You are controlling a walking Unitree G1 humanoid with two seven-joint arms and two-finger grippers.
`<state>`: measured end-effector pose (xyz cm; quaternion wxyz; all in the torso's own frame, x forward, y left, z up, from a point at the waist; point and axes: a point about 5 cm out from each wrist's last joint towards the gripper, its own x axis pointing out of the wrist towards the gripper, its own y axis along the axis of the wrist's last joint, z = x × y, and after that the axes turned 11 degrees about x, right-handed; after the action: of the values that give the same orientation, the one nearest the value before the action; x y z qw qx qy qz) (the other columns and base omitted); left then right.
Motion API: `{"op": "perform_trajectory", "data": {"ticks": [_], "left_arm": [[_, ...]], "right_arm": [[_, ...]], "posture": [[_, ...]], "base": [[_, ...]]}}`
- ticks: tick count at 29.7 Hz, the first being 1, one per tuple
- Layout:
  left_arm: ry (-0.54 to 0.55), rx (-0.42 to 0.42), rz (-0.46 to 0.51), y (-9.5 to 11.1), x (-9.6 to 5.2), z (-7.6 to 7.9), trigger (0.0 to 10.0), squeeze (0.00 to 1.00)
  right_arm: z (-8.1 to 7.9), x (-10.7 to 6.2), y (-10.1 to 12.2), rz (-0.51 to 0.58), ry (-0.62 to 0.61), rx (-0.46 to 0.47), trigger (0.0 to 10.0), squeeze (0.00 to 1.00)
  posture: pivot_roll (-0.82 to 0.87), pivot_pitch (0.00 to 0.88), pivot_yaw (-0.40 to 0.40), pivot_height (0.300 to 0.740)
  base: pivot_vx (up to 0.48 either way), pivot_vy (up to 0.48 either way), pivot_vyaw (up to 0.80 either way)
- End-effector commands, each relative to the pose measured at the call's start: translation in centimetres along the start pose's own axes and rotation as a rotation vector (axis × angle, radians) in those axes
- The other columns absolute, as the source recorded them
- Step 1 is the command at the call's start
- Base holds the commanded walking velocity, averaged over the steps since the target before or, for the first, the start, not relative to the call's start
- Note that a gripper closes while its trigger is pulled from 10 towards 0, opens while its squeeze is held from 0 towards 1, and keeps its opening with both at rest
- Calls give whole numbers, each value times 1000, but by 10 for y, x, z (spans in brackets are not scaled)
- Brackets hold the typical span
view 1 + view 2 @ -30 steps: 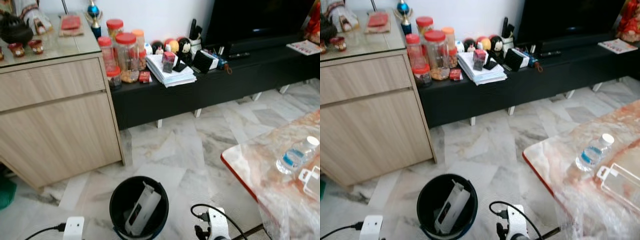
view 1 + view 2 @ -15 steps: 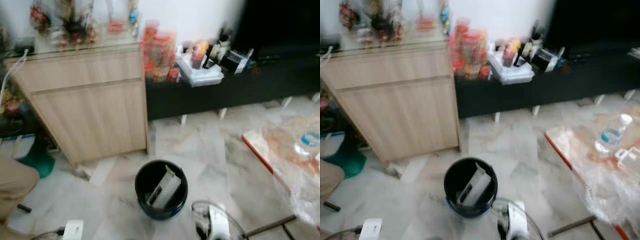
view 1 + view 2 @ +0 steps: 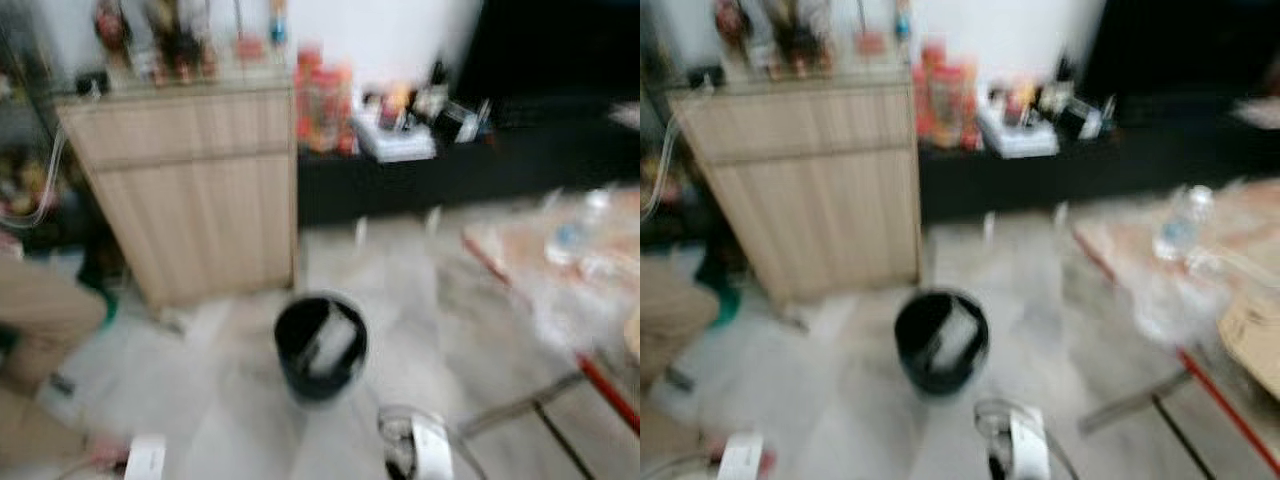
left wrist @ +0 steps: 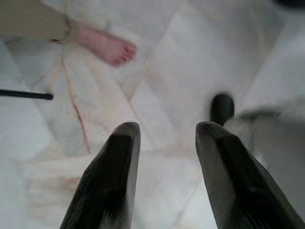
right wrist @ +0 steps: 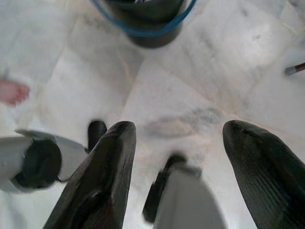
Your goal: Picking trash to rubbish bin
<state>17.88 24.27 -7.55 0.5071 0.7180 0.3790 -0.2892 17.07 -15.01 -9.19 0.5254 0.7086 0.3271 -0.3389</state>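
The eye views are blurred. A black rubbish bin [image 3: 320,347] stands on the marble floor ahead, with a white carton [image 3: 330,342] leaning inside it. A clear plastic water bottle [image 3: 1175,225] stands on the table at the right. My left gripper [image 4: 167,126] hangs open over bare floor tiles with nothing between its fingers. My right gripper [image 5: 180,126] is open too and holds nothing; the bin's blue-rimmed base [image 5: 143,19] lies just beyond it. Both wrists [image 3: 425,452] show low at the picture's bottom edge.
A wooden cabinet [image 3: 200,180] and a black low bench [image 3: 450,165] crowded with jars and papers line the far wall. The marble table [image 3: 540,265] with a red edge and a plastic sheet is at the right. A person's beige leg [image 3: 40,310] and bare foot [image 4: 107,46] are close on my left.
The whole picture has shifted and blurred: the camera has turned left and pulled back, so the bin sits higher and farther. A person's leg now shows larger at the left.
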Motion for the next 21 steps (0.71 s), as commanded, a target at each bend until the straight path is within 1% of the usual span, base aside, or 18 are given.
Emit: {"op": "perform_trajectory", "data": {"ticks": [1, 6, 10, 21], "left_arm": [[-10, 8, -55, -16, -2, 1, 10000, 0], [-10, 12, -57, -17, -2, 2, 10000, 0], [-14, -8, -48, -15, -2, 4, 10000, 0], [-16, -2, -47, -16, -3, 5, 10000, 0]], "right_arm": [[1, 1, 9, 23, -3, 2, 10000, 0], [1, 1, 9, 24, -2, 2, 10000, 0], [2, 1, 9, 26, -3, 4, 10000, 0], [2, 1, 9, 31, -8, 10, 10000, 0]], "posture": [[48, 30, -37, 740], [48, 30, -37, 740], [45, 32, -40, 740], [42, 38, -38, 740]], "base": [[0, 0, 0], [0, 0, 0], [0, 0, 0], [0, 0, 0]]}}
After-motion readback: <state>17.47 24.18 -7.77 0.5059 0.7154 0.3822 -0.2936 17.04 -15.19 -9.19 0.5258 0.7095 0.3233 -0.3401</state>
